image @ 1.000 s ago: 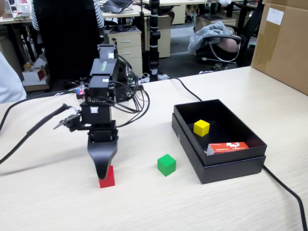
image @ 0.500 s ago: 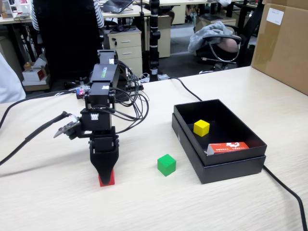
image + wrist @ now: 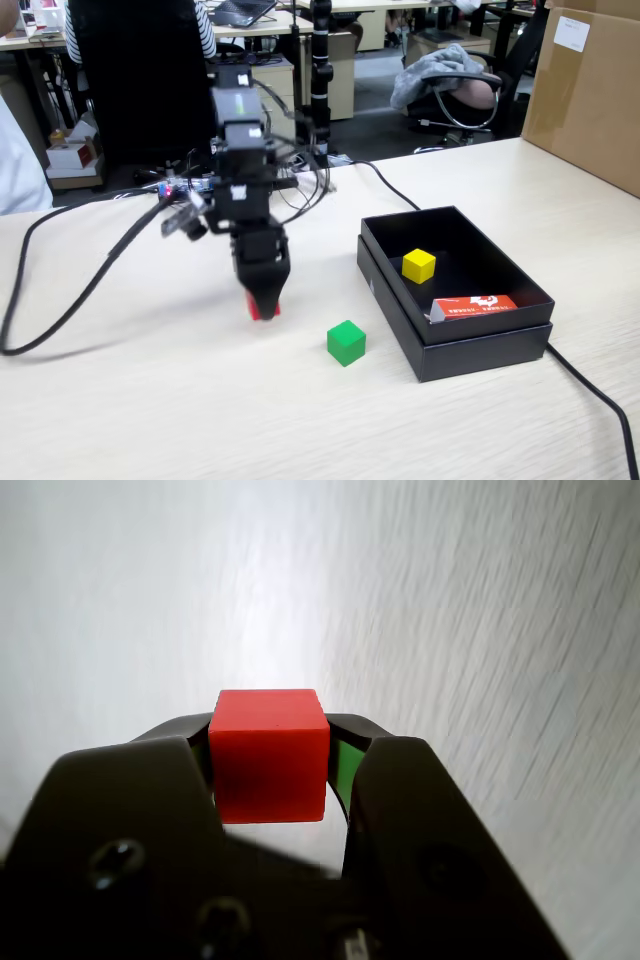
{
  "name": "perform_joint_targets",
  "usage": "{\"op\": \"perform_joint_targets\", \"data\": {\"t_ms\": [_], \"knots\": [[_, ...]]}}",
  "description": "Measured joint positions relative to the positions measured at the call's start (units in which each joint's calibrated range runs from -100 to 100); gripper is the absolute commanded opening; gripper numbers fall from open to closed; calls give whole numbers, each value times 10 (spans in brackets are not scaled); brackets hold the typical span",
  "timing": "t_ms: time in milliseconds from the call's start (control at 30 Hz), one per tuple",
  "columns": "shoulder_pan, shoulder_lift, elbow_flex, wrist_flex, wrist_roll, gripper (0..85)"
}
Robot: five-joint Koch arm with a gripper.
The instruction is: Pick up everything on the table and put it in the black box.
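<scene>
My gripper is shut on the red cube, lifted a little off the pale wood table, left of the black box. In the wrist view the red cube sits clamped between my two dark jaws, at the gripper tips. The green cube rests on the table between my gripper and the box. The yellow cube lies inside the box, toward its far side.
A flat red-and-white packet leans in the box's near part. Black cables loop across the table at left, another cable runs at right. A large brown cardboard box stands at the far right.
The gripper closed on the red cube, raised it off the table and carried it to the right, toward the green cube and the box. The arm's cables swung with it.
</scene>
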Motion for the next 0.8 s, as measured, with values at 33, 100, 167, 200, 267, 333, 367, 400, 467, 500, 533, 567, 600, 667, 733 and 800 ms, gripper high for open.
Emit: {"op": "perform_joint_targets", "data": {"t_ms": [33, 100, 167, 200, 267, 333, 367, 400, 467, 500, 533, 567, 600, 667, 733, 800], "knots": [[1, -4, 0, -1, 0, 27], [52, -119, -6, -26, 17, 27], [104, -164, -5, -31, 24, 28], [105, -164, -5, -31, 24, 28], [143, -162, 17, -38, 28, 29], [173, -139, 45, -58, 33, 31], [184, -118, 64, -67, 37, 31], [193, -97, 77, -74, 41, 31], [207, -48, 79, -74, 50, 32], [211, -22, 79, -74, 54, 36], [215, 28, 79, -74, 62, 109], [215, 31, 79, -74, 62, 126], [216, 54, 79, -74, 64, 137], [218, 106, 100, -76, 70, 137], [218, 140, 117, -77, 74, 137], [218, 163, 133, -78, 79, 137]]}}
